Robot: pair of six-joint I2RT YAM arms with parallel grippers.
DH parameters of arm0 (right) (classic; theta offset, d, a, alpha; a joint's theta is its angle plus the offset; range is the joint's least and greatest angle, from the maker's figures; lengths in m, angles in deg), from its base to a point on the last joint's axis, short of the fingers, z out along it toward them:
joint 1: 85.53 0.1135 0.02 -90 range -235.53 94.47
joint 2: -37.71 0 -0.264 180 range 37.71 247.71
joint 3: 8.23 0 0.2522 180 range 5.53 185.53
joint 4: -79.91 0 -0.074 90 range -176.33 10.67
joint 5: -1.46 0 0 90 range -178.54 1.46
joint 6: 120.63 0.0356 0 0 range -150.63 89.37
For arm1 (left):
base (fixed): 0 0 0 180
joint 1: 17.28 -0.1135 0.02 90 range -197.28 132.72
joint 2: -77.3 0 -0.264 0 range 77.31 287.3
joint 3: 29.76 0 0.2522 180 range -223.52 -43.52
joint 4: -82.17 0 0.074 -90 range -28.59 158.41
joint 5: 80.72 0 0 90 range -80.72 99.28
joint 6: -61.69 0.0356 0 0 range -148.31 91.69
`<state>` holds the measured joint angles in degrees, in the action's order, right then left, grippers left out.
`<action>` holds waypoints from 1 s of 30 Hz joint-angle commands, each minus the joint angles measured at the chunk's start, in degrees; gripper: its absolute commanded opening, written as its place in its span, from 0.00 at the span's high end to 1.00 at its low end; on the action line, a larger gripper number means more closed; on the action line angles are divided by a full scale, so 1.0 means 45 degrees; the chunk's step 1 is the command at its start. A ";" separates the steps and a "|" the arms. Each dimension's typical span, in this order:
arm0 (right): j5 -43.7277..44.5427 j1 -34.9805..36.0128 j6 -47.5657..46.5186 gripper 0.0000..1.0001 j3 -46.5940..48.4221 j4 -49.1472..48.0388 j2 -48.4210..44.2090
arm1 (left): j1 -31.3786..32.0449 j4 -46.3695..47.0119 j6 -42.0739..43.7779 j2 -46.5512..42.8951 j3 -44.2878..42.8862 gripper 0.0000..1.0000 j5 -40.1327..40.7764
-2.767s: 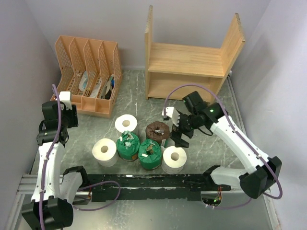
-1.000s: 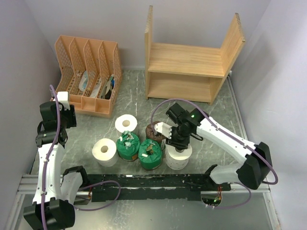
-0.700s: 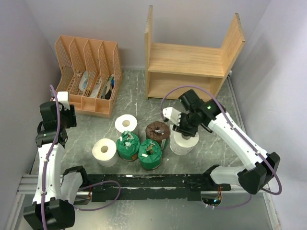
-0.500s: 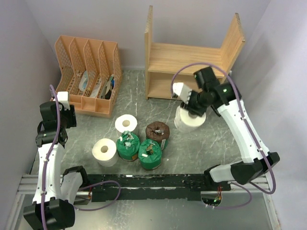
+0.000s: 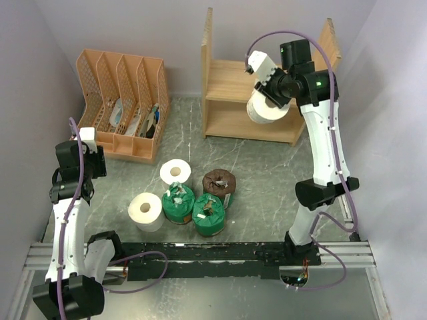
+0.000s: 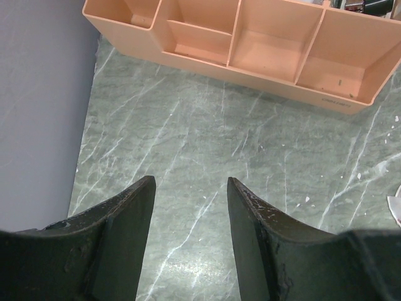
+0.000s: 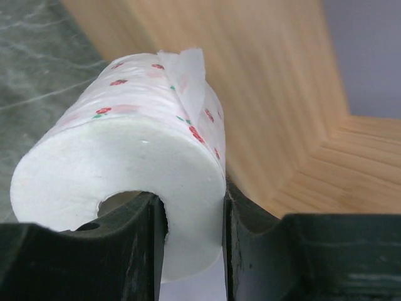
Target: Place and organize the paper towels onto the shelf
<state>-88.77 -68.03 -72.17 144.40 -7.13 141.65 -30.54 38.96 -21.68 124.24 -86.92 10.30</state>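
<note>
White roll (image 7: 119, 150) | red-flower print, loose flap, hollow core | pinched by right pincer (image 7: 191, 207) near shelf (image 5: 230, 72) | left pincer (image 6: 189, 185) spread

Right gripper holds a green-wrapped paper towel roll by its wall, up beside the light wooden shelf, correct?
No, not green-wrapped. The right gripper holds a white paper towel roll, hollow core showing, by its wall, up beside the light wooden shelf. The right wrist view shows it clearly.

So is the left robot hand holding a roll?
No, the left gripper is open, with only the green table showing between its jaws.
</note>
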 commanded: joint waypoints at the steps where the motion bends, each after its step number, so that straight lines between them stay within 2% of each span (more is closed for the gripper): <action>1: 0.1469 -0.0024 0.0036 1.00 0.2480 -0.0108 -0.0139 | -0.0172 0.0105 -0.0073 0.0045 -0.0014 0.39 -0.0051; 7: 0.1780 -0.0228 -0.0240 1.00 0.1987 -0.0687 -0.1321 | -0.0159 0.0107 -0.0068 0.0039 -0.0002 0.39 -0.0063; 10: 0.1688 -0.1235 -0.0193 1.00 0.2120 -0.1055 -0.1081 | -0.0158 0.0109 -0.0050 0.0014 -0.0003 0.39 -0.0064; 14: 0.1600 -0.2457 0.1551 1.00 0.1863 -0.2535 -0.0503 | -0.0179 0.0090 -0.0056 -0.0047 -0.0003 0.40 -0.0065; 19: 0.1392 -0.2710 0.4483 1.00 0.1149 -0.3577 -0.0433 | -0.0201 0.0136 -0.0039 -0.0292 0.0066 0.40 -0.0111; 23: 0.0412 -0.2702 0.4859 1.00 0.1132 -0.3403 -0.0212 | -0.0221 0.0119 -0.0034 -0.0337 0.0057 0.40 -0.0146; 30: 0.1282 -0.2891 0.4773 1.00 0.1158 -0.3519 0.0352 | -0.0231 0.0119 -0.0050 -0.0314 0.0053 0.40 -0.0108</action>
<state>-84.75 -80.03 -52.67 148.40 -18.89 142.30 -30.76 38.96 -21.68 123.41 -86.90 10.30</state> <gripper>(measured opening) 0.337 0.604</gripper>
